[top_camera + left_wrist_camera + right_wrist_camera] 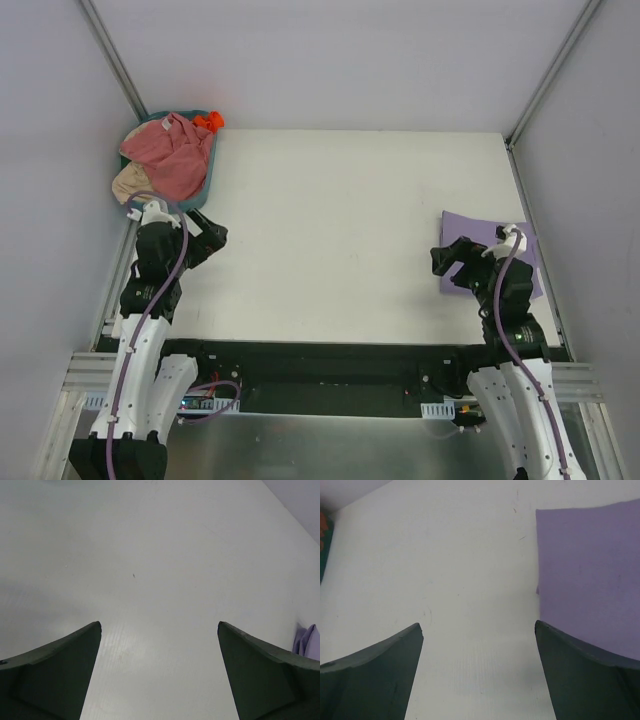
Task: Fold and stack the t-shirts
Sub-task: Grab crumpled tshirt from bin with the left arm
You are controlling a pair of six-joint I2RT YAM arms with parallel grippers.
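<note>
Two robot arms are standing bolted at the near edge of a white tabletop [330, 220], each reaching forward over the surface. On the left side, the left gripper [212, 238] is hanging with its jaws spread wide, holding nothing; its wrist camera is showing only bare tabletop between the dark fingers [60, 670]. On the right side, the right gripper [445, 262] is likewise gaping wide and carrying nothing, poised at the left edge of the lavender t-shirt [465, 225]. That shirt is lying flat as a neat folded rectangle near the tabletop's right edge, partly hidden beneath the right arm; the gripper is not touching the cloth. Well apart from it, in the far left corner just beyond the left arm, the brick-red t-shirt [170, 160] is sitting crumpled in a heap inside a small teal basket [211, 160], spilling over a beige cloth [130, 183] at the basket's left side. A small orange object [207, 122] is showing at the basket's far rim.
</note>
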